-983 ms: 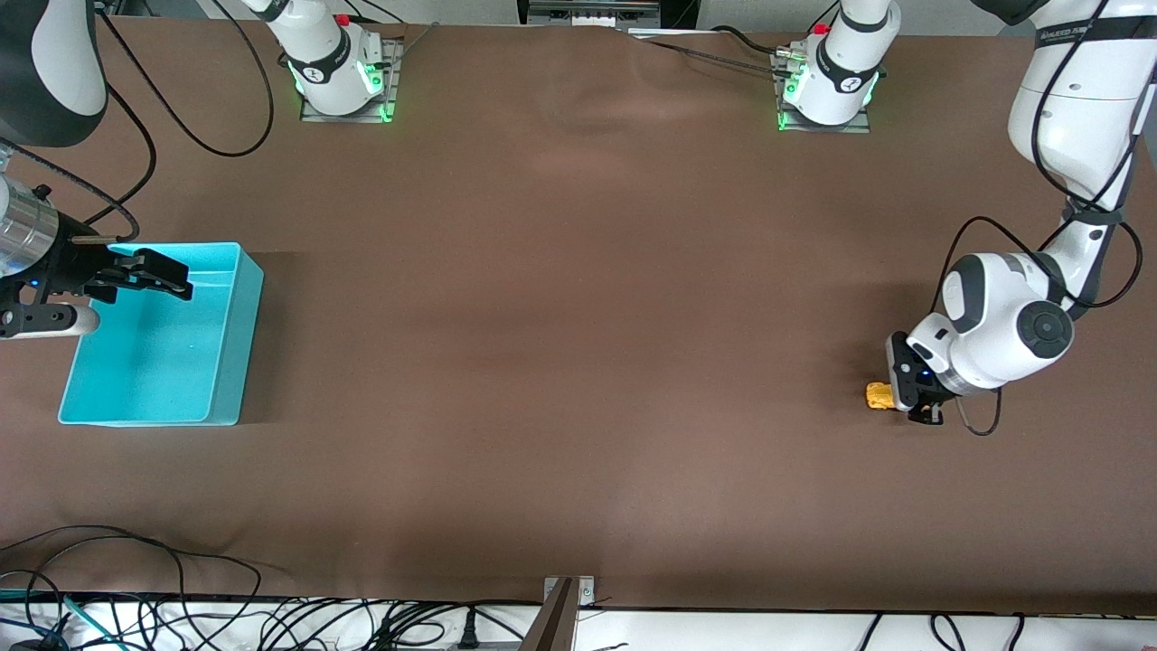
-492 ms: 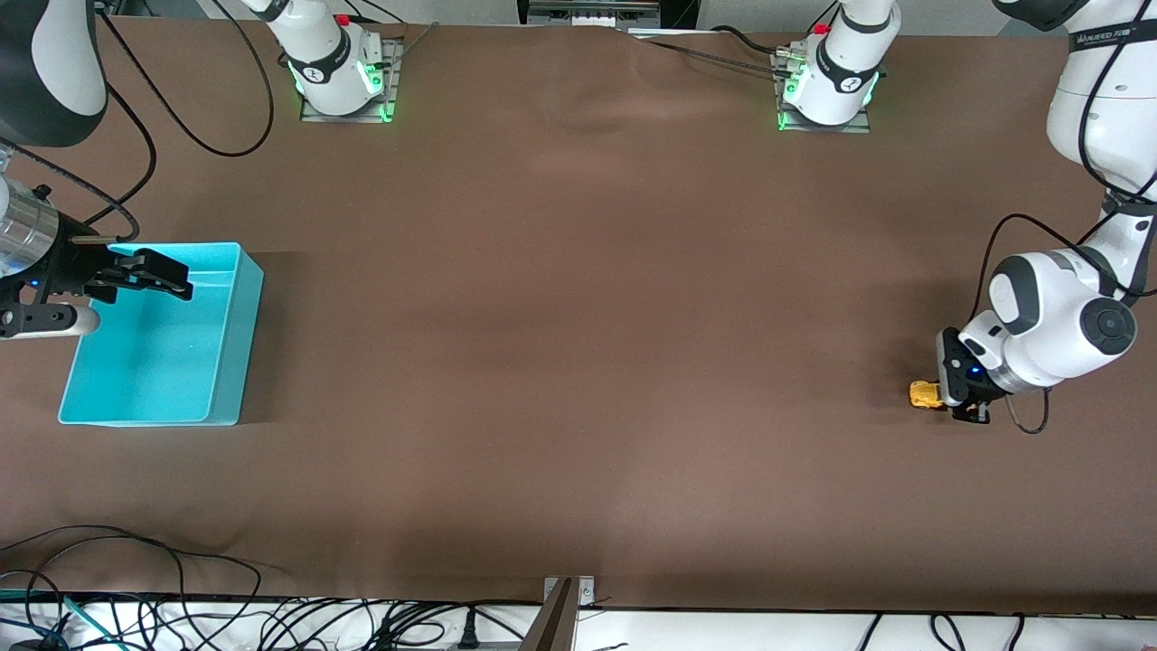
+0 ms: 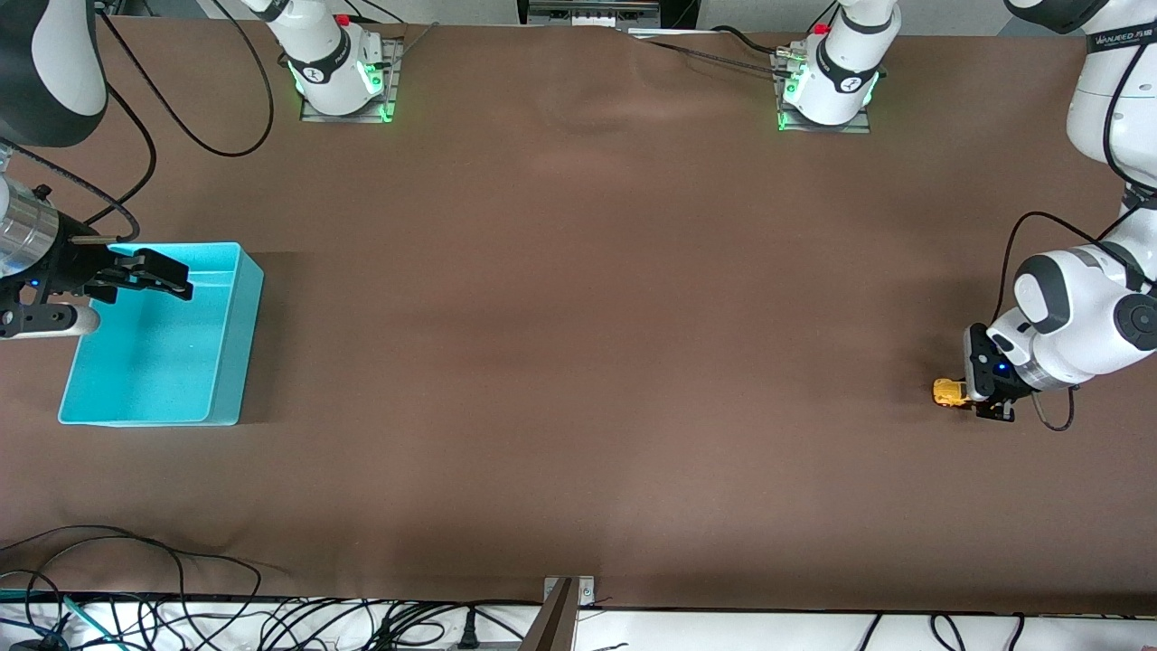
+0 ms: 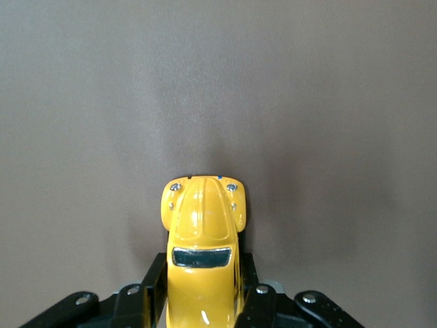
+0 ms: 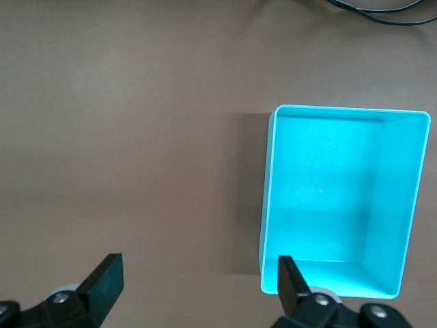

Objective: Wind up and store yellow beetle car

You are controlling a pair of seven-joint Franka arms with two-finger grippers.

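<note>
1. yellow beetle car point(image 4: 203, 236) down at desk point(image 3: 578, 362) level at the left arm's end, well apart from the turquoise bin point(image 3: 230, 362) at the right arm's end. wheels hidden in both views; cannot tell whether resting on the surface or just clear of it.
2. left gripper point(image 3: 978, 402) low over the desk, jaws pinching the car across its flanks, one black finger on each side of the cabin. nose, bonnet and windscreen poking out in front of the jaws in the left wrist view; rear of the car hidden between the fingers.
3. right gripper point(image 5: 194, 287) over the end of the bin away from the car, jaws spread wide, nothing between them. waiting.
4. bin interior bare in the right wrist view.
5. handling, judged: tiny, rigid, probably light; glossy rounded shell, so likely slippery under hard pads. no give to the body, so a moderate squeeze should do. small wheels and axles the likeliest weak points.
6. where to hold, judged: flat lower flanks between the wheel arches, as now; roof and bonnet curve away and would tend to squirt out.
7. step in hand, judged: winding, most likely by dragging the wheels along the desk with light downward pressure. storing not yet done.
8. risk: car twisting in the pinch during a drag, or rolling off on release before reaching the bin.
</note>
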